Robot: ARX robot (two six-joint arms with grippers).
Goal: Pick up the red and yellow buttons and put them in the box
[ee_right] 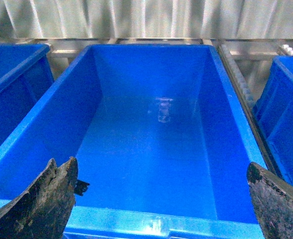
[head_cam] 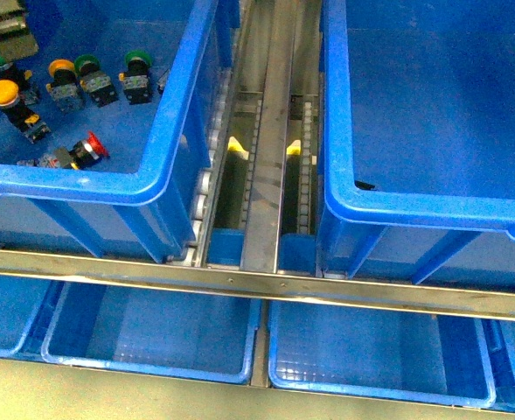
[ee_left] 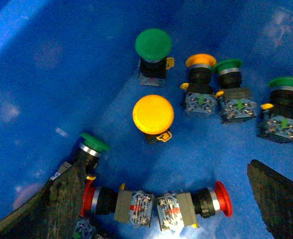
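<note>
Judging by how things lie, I have nothing of this job done. The box (head_cam: 414, 210) on my right side shows a bare blue floor in both the front view and my right wrist view, with no button in it, only a small dark scrap (head_cam: 365, 185) at its near rim. My right gripper (ee_right: 160, 167) hangs before that box with its jaws wide apart, holding nothing.

Every button sits in the left crate (head_cam: 82, 185). My left gripper (ee_left: 162, 169) hovers above them, jaws spread and empty. Just ahead of it stands the large yellow button (ee_left: 153, 114), cap up. A smaller yellow button (ee_left: 201, 60) lies on its side further off, just beside the green buttons (ee_left: 229, 65). The two red buttons (ee_left: 223, 199) lie on their sides, grey blocks back to back, between my fingers (ee_left: 61, 199).

So all the picking is left: two yellows and two reds, by my count, none of them gripped yet
</note>
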